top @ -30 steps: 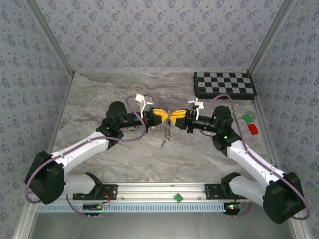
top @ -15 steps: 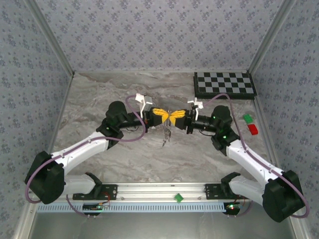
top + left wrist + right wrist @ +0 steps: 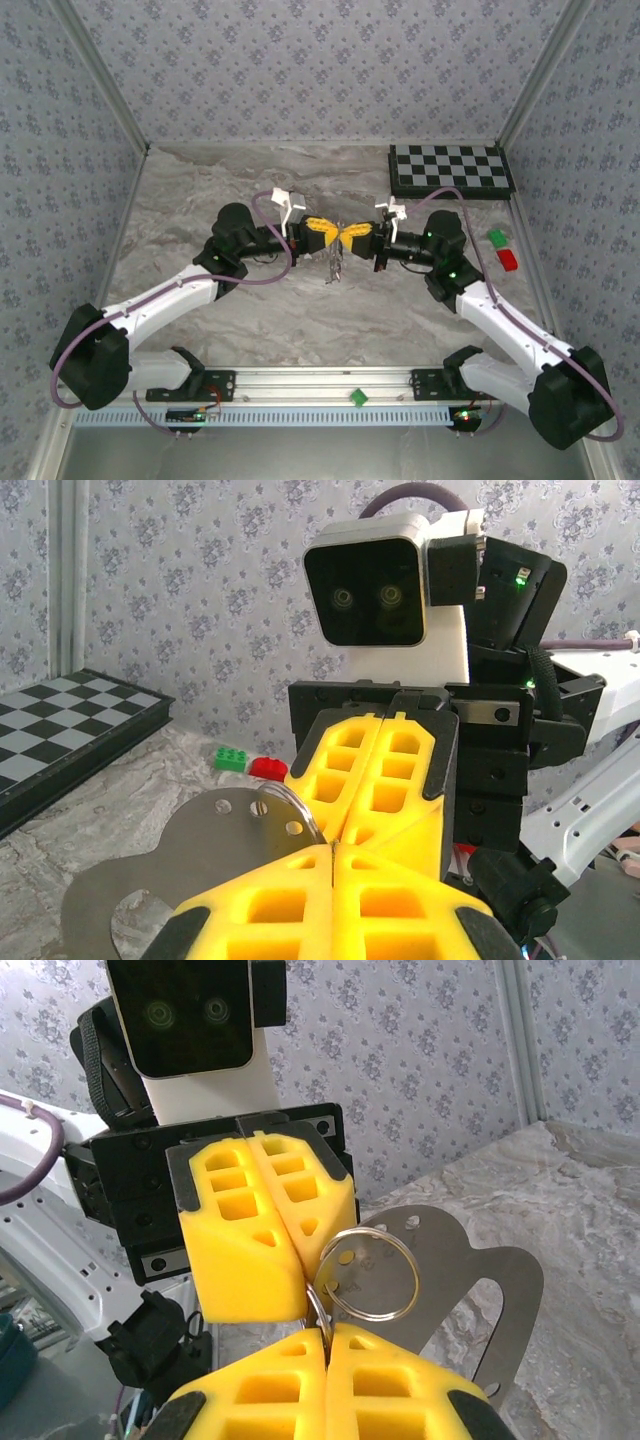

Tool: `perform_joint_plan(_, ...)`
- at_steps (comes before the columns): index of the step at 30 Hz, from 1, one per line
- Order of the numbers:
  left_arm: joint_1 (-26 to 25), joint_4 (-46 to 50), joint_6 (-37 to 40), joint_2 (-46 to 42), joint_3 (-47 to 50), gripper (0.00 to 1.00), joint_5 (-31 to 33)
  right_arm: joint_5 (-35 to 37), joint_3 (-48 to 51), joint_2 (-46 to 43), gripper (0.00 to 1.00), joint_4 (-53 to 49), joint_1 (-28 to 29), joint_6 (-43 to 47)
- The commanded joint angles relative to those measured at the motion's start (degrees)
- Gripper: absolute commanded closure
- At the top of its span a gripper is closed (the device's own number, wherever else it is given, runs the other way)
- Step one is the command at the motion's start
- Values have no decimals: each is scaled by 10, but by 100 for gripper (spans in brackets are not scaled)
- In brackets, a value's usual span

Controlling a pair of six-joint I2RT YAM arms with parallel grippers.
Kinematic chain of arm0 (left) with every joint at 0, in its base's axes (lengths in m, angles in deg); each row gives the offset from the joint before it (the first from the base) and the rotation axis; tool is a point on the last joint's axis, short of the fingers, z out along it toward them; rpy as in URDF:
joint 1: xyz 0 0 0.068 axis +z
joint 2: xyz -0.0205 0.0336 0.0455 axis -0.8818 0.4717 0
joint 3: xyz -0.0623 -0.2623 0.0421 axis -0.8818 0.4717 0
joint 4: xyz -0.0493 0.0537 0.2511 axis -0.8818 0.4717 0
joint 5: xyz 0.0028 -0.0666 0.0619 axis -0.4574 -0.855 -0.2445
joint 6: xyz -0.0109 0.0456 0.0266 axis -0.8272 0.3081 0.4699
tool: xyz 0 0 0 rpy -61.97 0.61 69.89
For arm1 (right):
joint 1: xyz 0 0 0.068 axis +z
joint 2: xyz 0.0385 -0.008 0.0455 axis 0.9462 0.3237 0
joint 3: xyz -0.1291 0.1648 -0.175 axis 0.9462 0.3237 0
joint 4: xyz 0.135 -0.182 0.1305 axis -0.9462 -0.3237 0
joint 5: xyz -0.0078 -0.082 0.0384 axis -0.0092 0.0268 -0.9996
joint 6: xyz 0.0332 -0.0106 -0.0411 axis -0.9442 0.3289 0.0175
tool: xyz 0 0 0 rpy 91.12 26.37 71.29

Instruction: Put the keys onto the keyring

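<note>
Above the middle of the marbled table, my left gripper and right gripper meet tip to tip. In the right wrist view a thin silver keyring, seen edge-on, runs between the shut right gripper and the shut left gripper. A second ring hangs beside it in front of a flat grey key-like plate with small holes. In the left wrist view the ring enters the seam of my right gripper. A thin bundle of keys dangles below the fingers.
A folded chessboard lies at the back right. A green brick and a red brick sit near the right wall. Patterned walls close in three sides. A small green piece rests on the front rail.
The right gripper's jaws have closed together. The hanging metal bundle has risen a little and hangs straighter under the fingertips. The left arm has kept its place.
</note>
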Motion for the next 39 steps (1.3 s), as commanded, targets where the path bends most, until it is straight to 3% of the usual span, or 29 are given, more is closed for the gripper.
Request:
perform_joint_plan(1, -2, -30, 0, -2, -7, 77, 2, 14, -31, -22, 100, -74, 7, 48)
perform_joint_plan(5, 3, -26, 2, -5, -8, 70, 6, 55, -68, -30, 100, -191, 10, 103)
perform_joint_plan(18, 31, 3, 52, -45, 41, 68, 28, 205, -274, 67, 100, -586, 62, 234)
perform_joint_plan(30, 46, 22, 93, -23, 59, 69, -15, 368, -455, 173, 100, -785, 148, 309)
perform_joint_plan(39, 48, 32, 111, 4, 47, 69, -49, 377, -527, 217, 100, -860, 159, 350)
